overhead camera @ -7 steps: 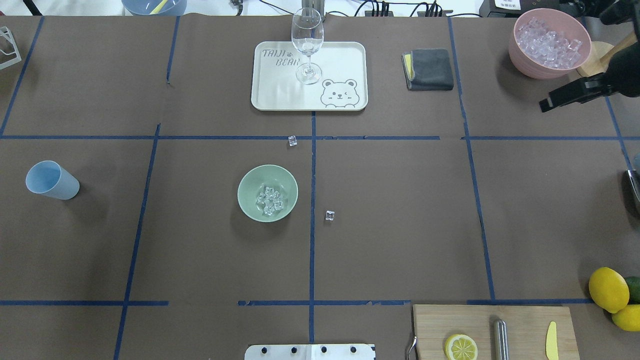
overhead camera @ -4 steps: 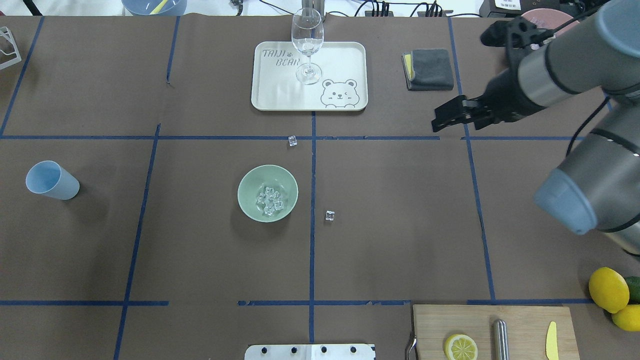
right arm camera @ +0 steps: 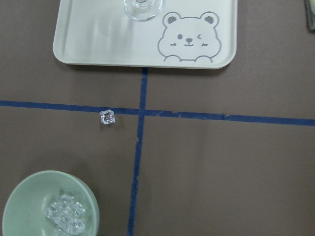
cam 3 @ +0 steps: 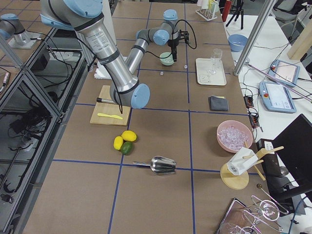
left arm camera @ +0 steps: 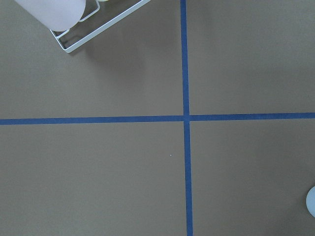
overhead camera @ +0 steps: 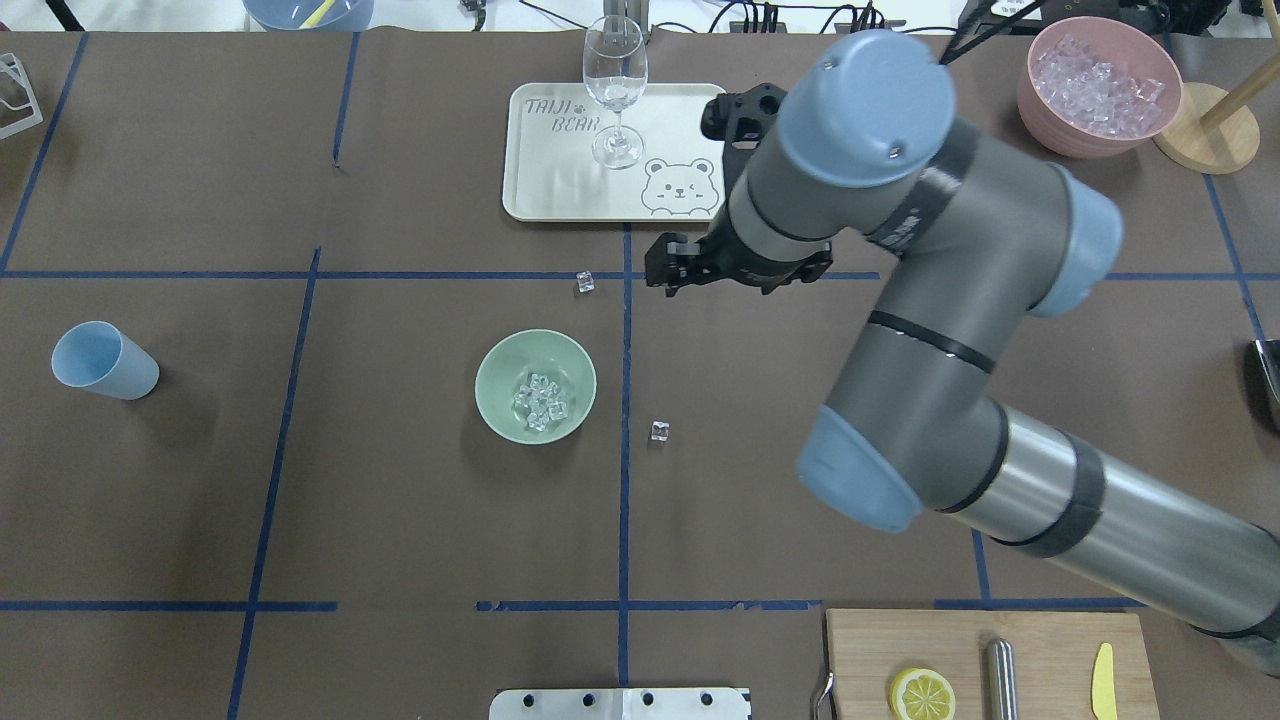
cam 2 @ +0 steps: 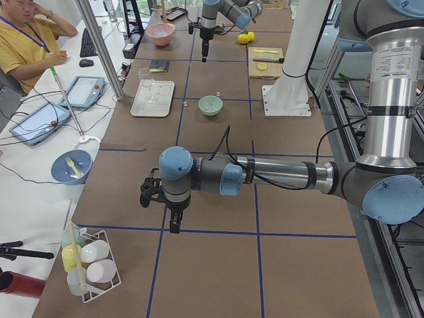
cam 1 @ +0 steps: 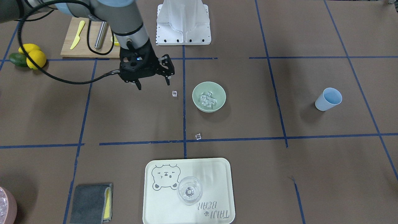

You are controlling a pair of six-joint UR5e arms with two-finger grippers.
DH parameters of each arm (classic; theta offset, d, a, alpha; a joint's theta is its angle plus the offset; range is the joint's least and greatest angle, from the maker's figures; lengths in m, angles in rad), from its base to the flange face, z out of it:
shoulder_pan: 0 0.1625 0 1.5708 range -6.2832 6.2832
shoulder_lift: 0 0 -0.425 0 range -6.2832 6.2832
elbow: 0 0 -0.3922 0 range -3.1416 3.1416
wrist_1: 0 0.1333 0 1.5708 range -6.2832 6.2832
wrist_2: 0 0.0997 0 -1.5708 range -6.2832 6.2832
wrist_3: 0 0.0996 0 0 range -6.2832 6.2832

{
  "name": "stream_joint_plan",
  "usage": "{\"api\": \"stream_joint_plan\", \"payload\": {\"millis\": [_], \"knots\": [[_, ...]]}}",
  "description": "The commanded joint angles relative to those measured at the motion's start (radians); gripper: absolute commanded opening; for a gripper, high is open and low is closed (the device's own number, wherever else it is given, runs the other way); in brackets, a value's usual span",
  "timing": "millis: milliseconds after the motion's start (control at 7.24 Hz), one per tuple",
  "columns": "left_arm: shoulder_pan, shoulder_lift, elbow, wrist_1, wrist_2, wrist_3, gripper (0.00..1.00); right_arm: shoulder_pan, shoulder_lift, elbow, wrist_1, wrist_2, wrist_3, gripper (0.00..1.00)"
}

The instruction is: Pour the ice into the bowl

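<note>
Exterior front-facing: the bowl [cam 1: 220, 99] holds a small heap of ice [cam 1: 208, 100]; right jaws hang wide apart, empty, nearby. Overhead: two stray cubes [overhead camera: 659, 431] lie on the desk [overhead camera: 400, 500] outside it. Exterior left: left jaws' gap cannot be told. Pouring seems largely done.

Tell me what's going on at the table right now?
The right gripper hangs open and empty above the table near the bowl, which holds a small heap of ice. Two loose cubes lie on the table outside it. The left gripper hovers far off at the table's end; its state cannot be told.
</note>
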State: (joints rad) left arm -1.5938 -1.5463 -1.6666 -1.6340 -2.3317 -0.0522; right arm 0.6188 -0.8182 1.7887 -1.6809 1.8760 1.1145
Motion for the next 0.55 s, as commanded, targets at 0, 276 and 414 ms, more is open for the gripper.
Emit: {"api": "stream_joint_plan", "payload": {"millis": [0, 276, 414], "knots": [[0.000, 0.000, 0.001, -0.001, 0.000, 0.002, 1.00, -0.088, 0.204, -0.279, 0.001, -0.078, 0.088, 1.00], [0.000, 0.000, 0.001, -0.001, -0.002, 0.003, 1.00, -0.145, 0.223, -0.372, 0.108, -0.107, 0.114, 0.99], [0.000, 0.000, 0.001, -0.001, -0.002, 0.003, 1.00, -0.159, 0.217, -0.394, 0.113, -0.110, 0.116, 0.98]]}}
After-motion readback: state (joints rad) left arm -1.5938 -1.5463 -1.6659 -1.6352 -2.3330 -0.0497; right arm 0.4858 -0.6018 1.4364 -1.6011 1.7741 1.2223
